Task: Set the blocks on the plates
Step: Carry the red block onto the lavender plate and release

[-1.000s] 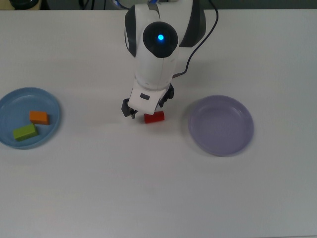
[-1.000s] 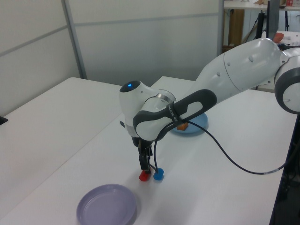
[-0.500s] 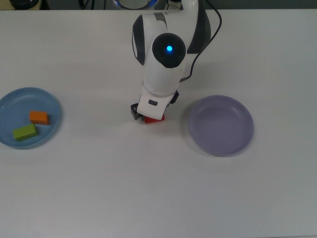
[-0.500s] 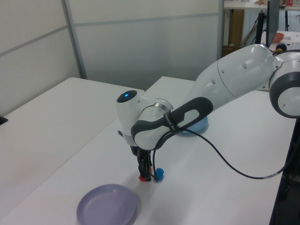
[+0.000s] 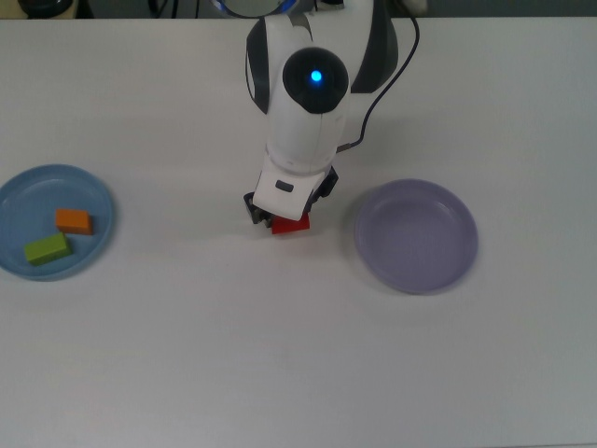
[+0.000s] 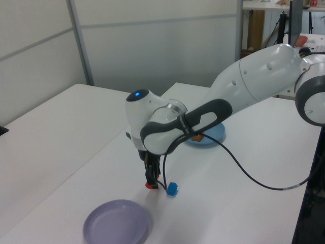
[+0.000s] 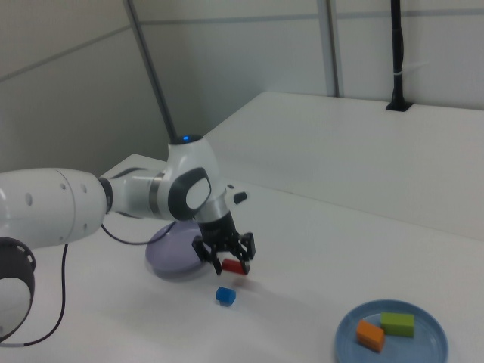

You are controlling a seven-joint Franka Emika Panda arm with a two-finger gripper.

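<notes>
Two blocks are sitting outside the plates: the red block (image 7: 235,266), which the gripper (image 7: 224,255) is clamping, and the blue cube (image 7: 225,296) lying just beside it on the table (image 5: 280,355). Whether the red block is resting on the table or just lifted is hard to tell. A shallow, off-centre pinch is risking a twist or slip while carrying toward the lavender plate (image 5: 416,235). In the top view, its long axis is running left to right, pointing at that plate.
</notes>
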